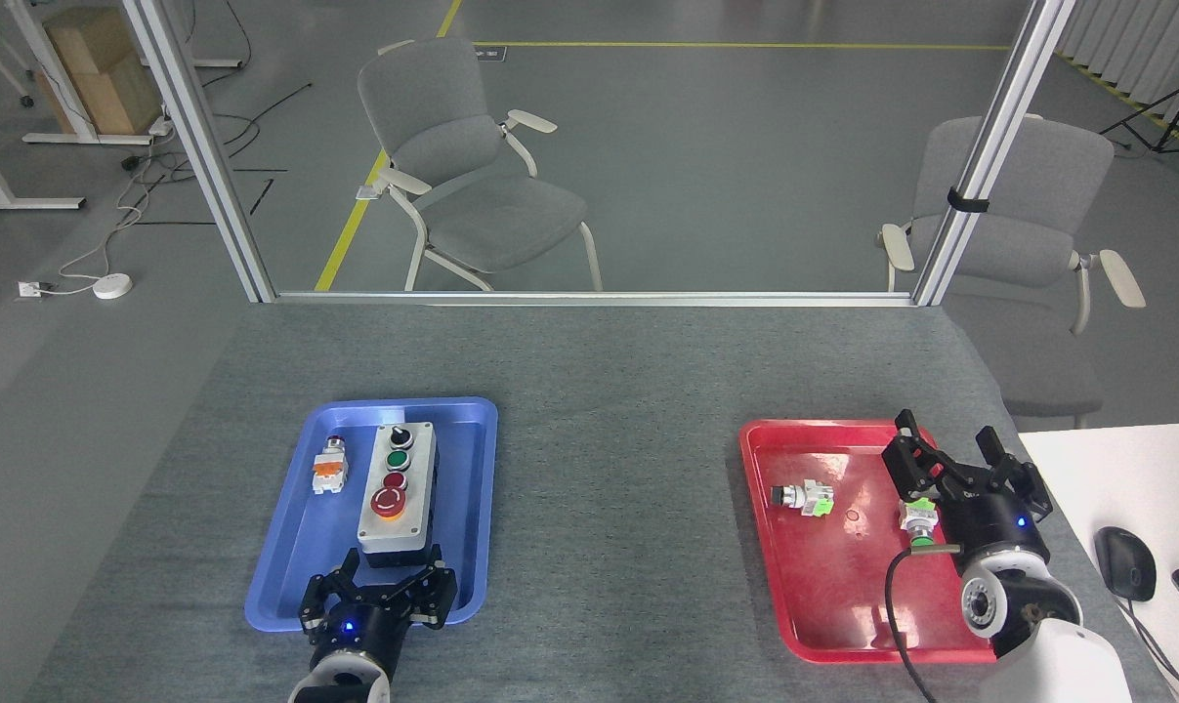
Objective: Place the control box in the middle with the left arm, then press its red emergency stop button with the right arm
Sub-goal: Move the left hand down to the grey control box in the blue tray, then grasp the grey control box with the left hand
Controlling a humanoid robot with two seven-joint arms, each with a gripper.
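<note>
Nearest the desk's front edge, the left arm's black clawed hand [382, 586] hangs with its claws spread and nothing in them, just over the near rim of the shallow blue plastic tray [286, 576]. Right behind it lies the oblong control box with pale grey lid and black base [399, 494], lengthways in the tray's right half — its near end almost between the claws. To grip well, the hand should go a little farther forward and down so the claws straddle the box's long sides low on the black base, clear of the round red emergency stop button in its yellow ring [387, 503], then lift it clear of the rim before swinging right. The bare grey speckled middle of the desk [618, 498] is free. At the desk's right edge, the right arm's black hand [960, 469] waits over the red plastic tray [823, 586], claws apart and empty.
</note>
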